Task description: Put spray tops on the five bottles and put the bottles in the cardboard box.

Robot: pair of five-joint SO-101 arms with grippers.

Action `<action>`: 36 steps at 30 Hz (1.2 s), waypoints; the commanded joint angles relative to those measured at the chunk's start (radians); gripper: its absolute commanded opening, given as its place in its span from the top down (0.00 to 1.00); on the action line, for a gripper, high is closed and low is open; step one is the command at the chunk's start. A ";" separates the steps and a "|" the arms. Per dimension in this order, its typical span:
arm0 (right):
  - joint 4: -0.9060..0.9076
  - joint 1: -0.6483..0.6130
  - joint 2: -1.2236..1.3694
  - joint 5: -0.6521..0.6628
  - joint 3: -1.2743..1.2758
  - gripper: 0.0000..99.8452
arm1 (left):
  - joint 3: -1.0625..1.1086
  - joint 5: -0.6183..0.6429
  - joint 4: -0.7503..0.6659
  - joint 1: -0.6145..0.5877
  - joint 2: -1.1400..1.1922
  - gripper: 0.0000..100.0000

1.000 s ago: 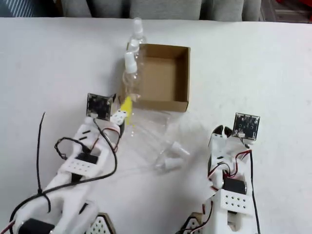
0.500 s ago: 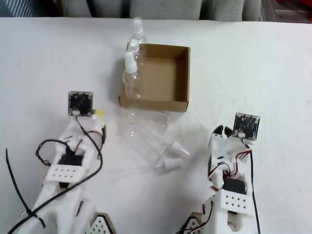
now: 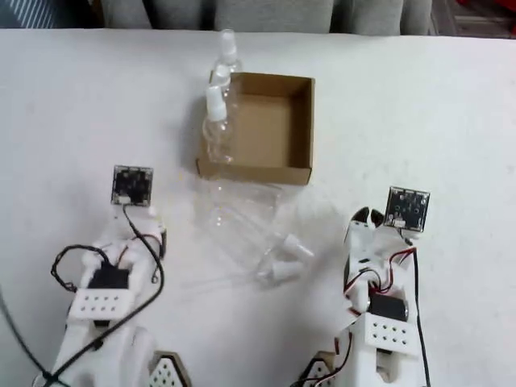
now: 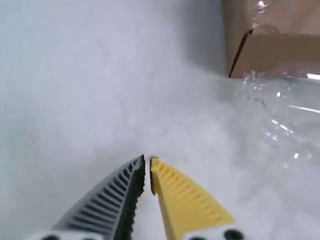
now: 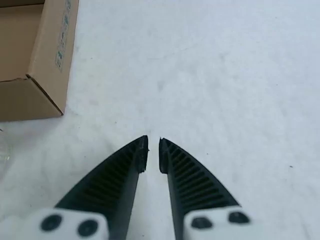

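The open cardboard box (image 3: 295,129) stands at the table's far middle. Three clear bottles with white spray tops (image 3: 215,121) stand along its left wall; whether they are inside it I cannot tell. Clear uncapped bottles (image 3: 238,208) lie in front of the box, also seen as glints of clear bottles (image 4: 285,117) beside the box corner (image 4: 270,47). Two loose white spray tops (image 3: 284,260) lie nearer me. My left gripper (image 4: 148,167), grey and yellow, is shut over bare table left of the bottles. My right gripper (image 5: 153,152), also (image 3: 367,218), is shut and empty right of the box (image 5: 35,60).
The left arm's wrist camera (image 3: 133,184) hangs over the table's left part. The white table (image 3: 419,105) lies open to the right of the box and at the far left. Chair backs line the far edge.
The left arm has pulled back from the box's front left corner toward the near left. The right arm, box, bottles and tops have not moved.
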 commanded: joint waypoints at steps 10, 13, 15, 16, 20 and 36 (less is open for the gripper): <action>-0.010 0.005 -0.012 0.012 0.008 0.98 | 0.126 -0.083 0.365 -0.004 -0.530 0.97; -0.013 0.005 -0.012 0.012 0.005 0.98 | 0.178 -0.083 0.367 -0.008 -0.631 0.98; -0.016 0.005 -0.013 0.012 0.000 0.98 | 0.180 -0.084 0.414 -0.012 -0.685 0.98; -0.031 0.005 -0.013 0.012 0.000 0.98 | 0.180 -0.087 0.454 -0.012 -0.708 0.98; -0.062 0.007 -0.012 0.012 -0.031 0.98 | 0.180 -0.092 0.603 -0.013 -0.799 0.98; 0.631 -0.392 -0.002 0.180 -0.647 0.98 | 0.175 -0.092 0.706 -0.058 -0.874 0.97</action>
